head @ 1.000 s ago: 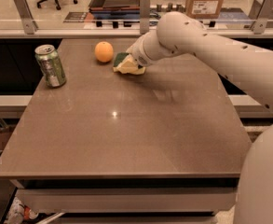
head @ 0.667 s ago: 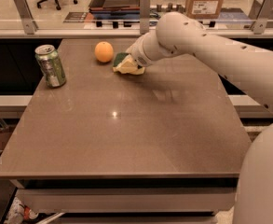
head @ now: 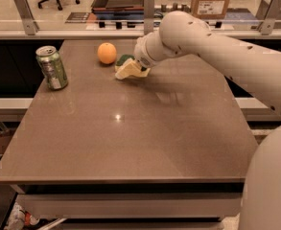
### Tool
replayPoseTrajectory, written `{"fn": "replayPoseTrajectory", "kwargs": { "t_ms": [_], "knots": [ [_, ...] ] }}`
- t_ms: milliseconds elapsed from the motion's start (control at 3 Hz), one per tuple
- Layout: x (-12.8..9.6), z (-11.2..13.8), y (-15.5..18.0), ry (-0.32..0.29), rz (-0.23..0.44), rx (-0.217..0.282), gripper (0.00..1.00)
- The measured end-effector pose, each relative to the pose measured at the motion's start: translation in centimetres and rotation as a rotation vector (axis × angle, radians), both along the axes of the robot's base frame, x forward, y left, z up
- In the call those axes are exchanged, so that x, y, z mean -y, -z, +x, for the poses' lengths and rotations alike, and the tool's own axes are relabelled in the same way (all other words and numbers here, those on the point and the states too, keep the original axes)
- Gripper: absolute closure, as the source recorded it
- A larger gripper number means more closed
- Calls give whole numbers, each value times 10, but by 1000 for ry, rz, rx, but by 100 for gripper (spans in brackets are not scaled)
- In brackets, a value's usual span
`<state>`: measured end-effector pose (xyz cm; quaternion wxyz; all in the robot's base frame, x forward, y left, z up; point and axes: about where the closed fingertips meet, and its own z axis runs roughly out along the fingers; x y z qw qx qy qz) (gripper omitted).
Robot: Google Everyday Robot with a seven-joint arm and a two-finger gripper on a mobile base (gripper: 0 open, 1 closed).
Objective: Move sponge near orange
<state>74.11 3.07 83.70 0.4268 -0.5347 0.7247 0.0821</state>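
The arm (head: pixel 212 42) reaches in from the right, cut off at the picture's edge, over the far part of the table (head: pixel 130 143). The can (head: pixel 52 67) stands upright near the left edge. The orange (head: pixel 107 53) sits at the back. Just beside it on the right is the sponge (head: pixel 127 69), tilted with its yellow foam showing and its right end hidden. The gripper (head: pixel 139 67), mostly covered by the wrist, is open at the sponge.

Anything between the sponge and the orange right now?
Nothing visible. The sponge, at the tool, is just right of the orange; the drink can stands well clear on the left.
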Motion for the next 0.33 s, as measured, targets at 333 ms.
{"fn": "replayPoseTrajectory", "kwargs": {
  "t_ms": [333],
  "knots": [
    [0, 0, 0, 0, 0, 0, 0]
  ]
}}
